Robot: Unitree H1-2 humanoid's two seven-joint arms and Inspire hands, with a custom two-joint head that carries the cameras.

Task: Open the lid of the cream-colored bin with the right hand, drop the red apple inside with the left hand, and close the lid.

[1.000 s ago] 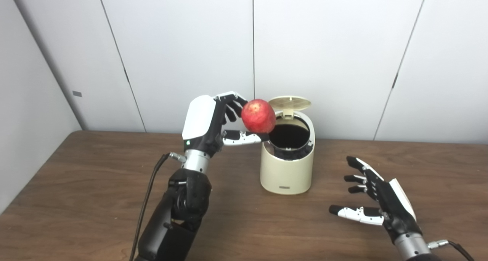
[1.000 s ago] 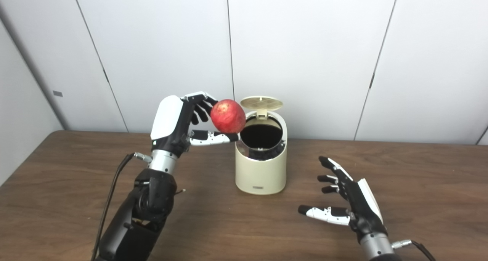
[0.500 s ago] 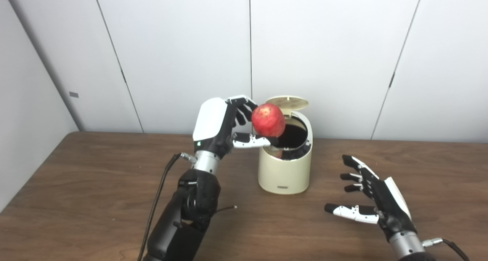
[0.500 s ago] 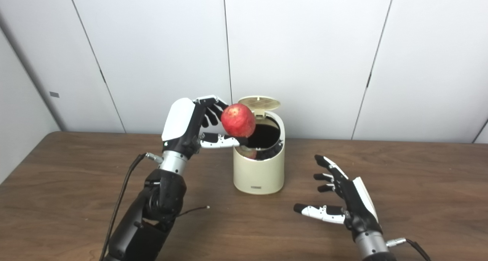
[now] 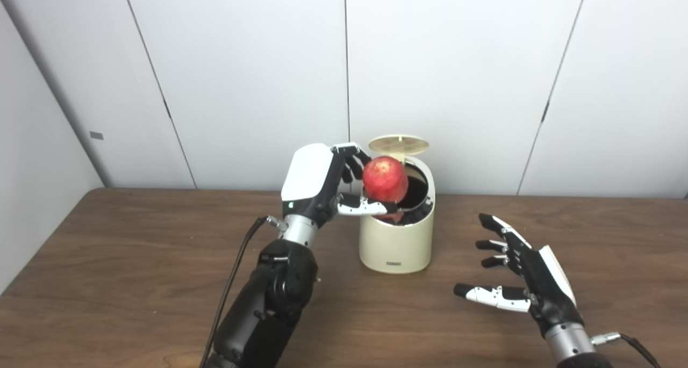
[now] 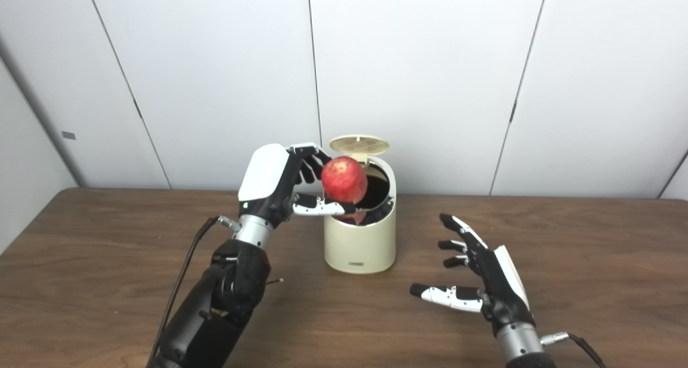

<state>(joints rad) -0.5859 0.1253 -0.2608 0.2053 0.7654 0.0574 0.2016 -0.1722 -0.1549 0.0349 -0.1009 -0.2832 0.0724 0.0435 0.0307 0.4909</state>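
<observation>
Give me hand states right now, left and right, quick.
Left hand: shut on the red apple, held over the open bin.
Right hand: open, holding nothing, fingers spread above the table.

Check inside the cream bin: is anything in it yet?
The bin stands lid-up; its mouth looks dark. The apple, held in the left hand, covers the near-left part, so the bottom stays unseen.

Brown wooden table [image 5: 134, 260], white wall panels [image 5: 242, 62]

Lab-like test room, plain white wall panels [image 5: 441, 62], bare wooden table [image 5: 134, 260]
</observation>
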